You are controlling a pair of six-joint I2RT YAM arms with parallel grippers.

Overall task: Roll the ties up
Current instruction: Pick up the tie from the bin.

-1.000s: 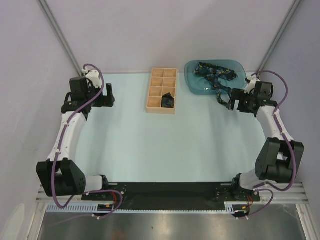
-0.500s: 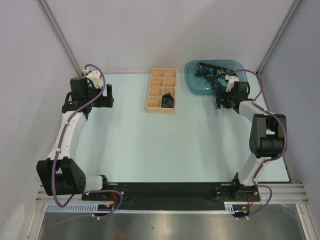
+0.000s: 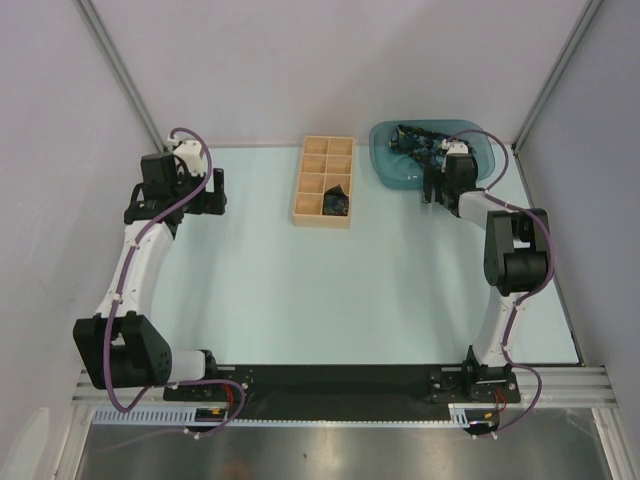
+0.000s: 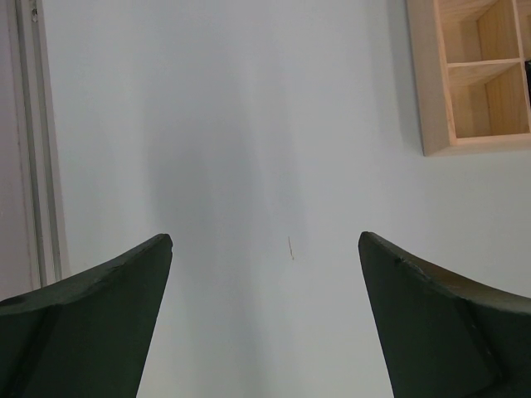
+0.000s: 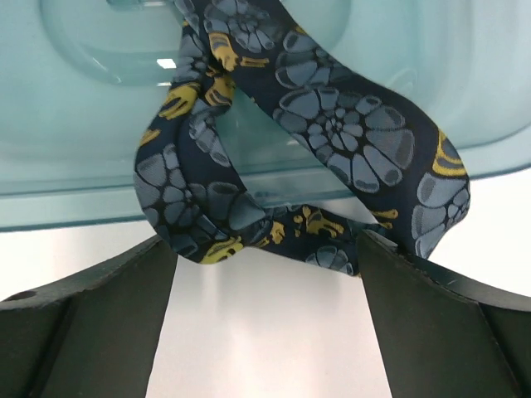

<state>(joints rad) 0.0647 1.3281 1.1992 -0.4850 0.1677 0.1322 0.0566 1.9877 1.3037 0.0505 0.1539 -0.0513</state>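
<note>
The right gripper (image 5: 265, 242) is spread wide with nothing clamped. A loop of the tie (image 5: 332, 137) is draped over the teal tray (image 5: 75, 178) rim and hung between the fingers. The left gripper (image 4: 265, 240) is held open beside the wooden box (image 4: 431, 99).

I look down on a pale mint tabletop (image 3: 300, 300), matte, under soft, even light with only faint shadows. Plain lavender-grey walls close it in: one at the back (image 3: 330, 60), one on the left (image 3: 50, 200) and one on the right (image 3: 600, 200). A slim metal strut (image 3: 120, 70) slants along the back left corner and a second strut (image 3: 560, 70) along the back right. At the near edge I see a black mounting plate (image 3: 340, 385), then a brushed metal sheet (image 3: 350, 455). Close up from the left wrist, the tabletop carries one tiny dark scratch (image 4: 290, 247), and a grey metal rail (image 4: 33, 124) runs along its side.
</note>
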